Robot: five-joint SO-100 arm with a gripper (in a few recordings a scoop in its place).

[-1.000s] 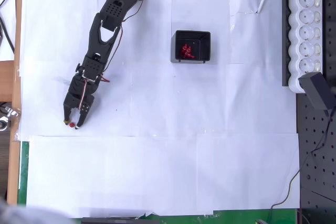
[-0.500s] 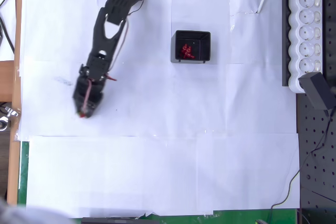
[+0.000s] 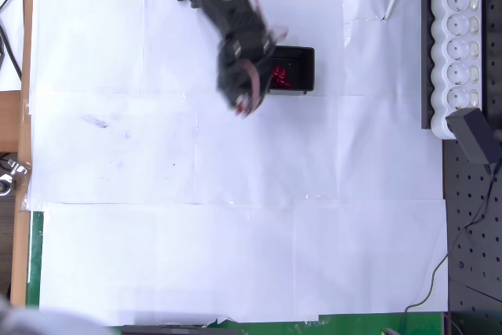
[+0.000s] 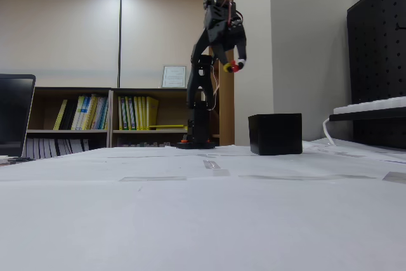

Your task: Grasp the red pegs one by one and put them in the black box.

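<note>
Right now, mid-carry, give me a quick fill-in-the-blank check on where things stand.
1. In the fixed view, the gripper is raised in the air and holds a small ____ peg.
2. In the overhead view, a cluster of red pegs already lies inside the ____ box.
3. In the overhead view, a white ____ strip lies along the right edge of the table.

Missing words: red; black; power

In your overhead view the black two-finger gripper is motion-blurred and hides the small square black plastic box's left wall; the white power strip runs off frame.
</note>
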